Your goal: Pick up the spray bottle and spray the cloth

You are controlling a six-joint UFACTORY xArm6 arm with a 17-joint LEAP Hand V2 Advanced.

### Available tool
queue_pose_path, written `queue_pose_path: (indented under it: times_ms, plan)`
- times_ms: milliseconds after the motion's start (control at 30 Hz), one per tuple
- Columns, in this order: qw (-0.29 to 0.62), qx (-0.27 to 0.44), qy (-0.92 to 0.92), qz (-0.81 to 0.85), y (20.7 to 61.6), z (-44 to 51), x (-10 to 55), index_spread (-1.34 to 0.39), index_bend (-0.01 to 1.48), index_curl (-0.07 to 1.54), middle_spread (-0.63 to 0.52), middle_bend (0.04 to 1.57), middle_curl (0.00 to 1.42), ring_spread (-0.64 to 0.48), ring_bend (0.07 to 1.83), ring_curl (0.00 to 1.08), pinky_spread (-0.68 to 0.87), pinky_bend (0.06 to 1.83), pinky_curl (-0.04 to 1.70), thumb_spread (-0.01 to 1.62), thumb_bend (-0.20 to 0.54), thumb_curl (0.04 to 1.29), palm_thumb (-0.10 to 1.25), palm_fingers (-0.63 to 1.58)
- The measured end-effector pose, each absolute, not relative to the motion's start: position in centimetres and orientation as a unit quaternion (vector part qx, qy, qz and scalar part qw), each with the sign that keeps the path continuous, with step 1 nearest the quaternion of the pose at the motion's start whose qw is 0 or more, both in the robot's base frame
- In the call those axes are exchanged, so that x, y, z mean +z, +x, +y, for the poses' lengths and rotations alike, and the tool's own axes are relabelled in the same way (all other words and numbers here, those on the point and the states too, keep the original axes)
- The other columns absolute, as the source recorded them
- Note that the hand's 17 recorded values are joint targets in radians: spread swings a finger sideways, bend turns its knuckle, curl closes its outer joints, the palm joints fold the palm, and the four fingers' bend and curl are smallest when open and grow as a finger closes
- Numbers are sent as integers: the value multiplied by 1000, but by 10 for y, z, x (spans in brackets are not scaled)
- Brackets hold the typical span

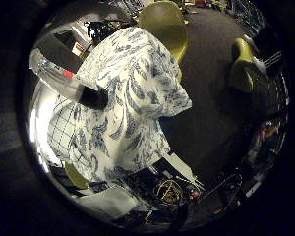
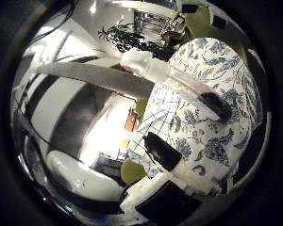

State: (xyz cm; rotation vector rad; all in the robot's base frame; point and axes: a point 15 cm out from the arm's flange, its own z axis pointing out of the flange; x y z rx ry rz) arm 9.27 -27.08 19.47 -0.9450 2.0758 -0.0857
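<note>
- The hand [image 2: 179,122] hangs above a counter [image 1: 137,93] draped in a white cover with a blue leaf print.
- Its fingers [image 2: 212,101] reach out straight and spread apart, black tips over the counter, holding nothing.
- One finger crosses the little-finger-side view, its black tip above the near part of the cover.
- A white cloth [image 1: 64,130] with a dark grid lies flat on the counter, near its edge, beneath the fingertips.
- The cloth looks smooth; its far side meets the leaf print with no gap that I can make out.
- I see no spray bottle in either view, so I cannot tell where it stands.
- A yellow-green chair [image 1: 164,27] sits just beyond the counter's far side; a second one [image 1: 243,64] stands well apart on the dark floor [image 1: 206,108].
- A leafy plant [image 2: 127,40] stands in the room behind the fingers.
- A tangle of gear [image 1: 169,189] sits on the floor beside the counter.
</note>
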Motion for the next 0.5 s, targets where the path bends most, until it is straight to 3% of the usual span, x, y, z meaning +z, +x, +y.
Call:
queue_pose_path:
  times_ms: [500]
  plan:
    - [440, -43, -368, 818, 101, -275, 191, -126, 153, 286, 182, 404, 353, 207, 596, 273, 431, 910, 98, 1108, -23, 338, 552, 146]
